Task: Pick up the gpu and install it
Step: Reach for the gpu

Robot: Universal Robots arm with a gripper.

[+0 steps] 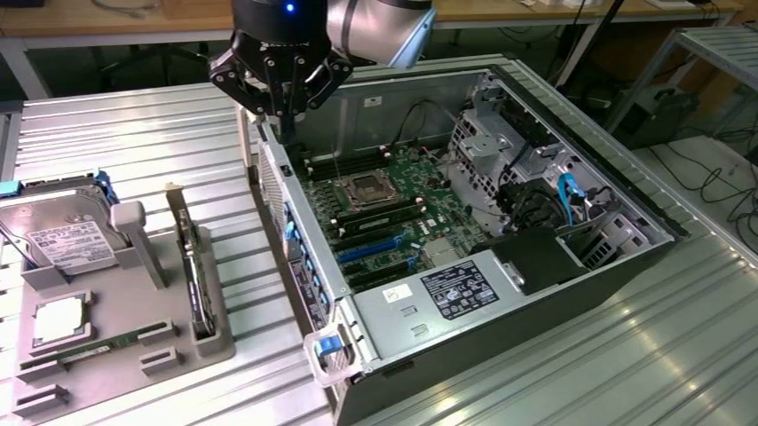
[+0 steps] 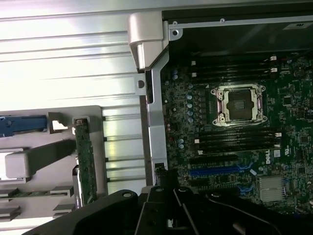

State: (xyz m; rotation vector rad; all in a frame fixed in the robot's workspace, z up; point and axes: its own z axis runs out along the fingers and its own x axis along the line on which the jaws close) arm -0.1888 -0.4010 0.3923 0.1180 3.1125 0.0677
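GPU (image 1: 192, 266) stands on edge in the grey holder (image 1: 124, 306), at the exterior view's left of the open computer case (image 1: 391, 102), untouched. The gripper (image 1: 284, 124) hangs above the case's rear wall, jaws together and empty, well apart from the card. Step in hand, as judged: approach for pick-up. Grasping calls for parted jaws aligned across the card's thin upper edge.

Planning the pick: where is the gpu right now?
In the exterior view the gpu stands on edge in the gray holder on the view's left, between the hard drive and the open case.
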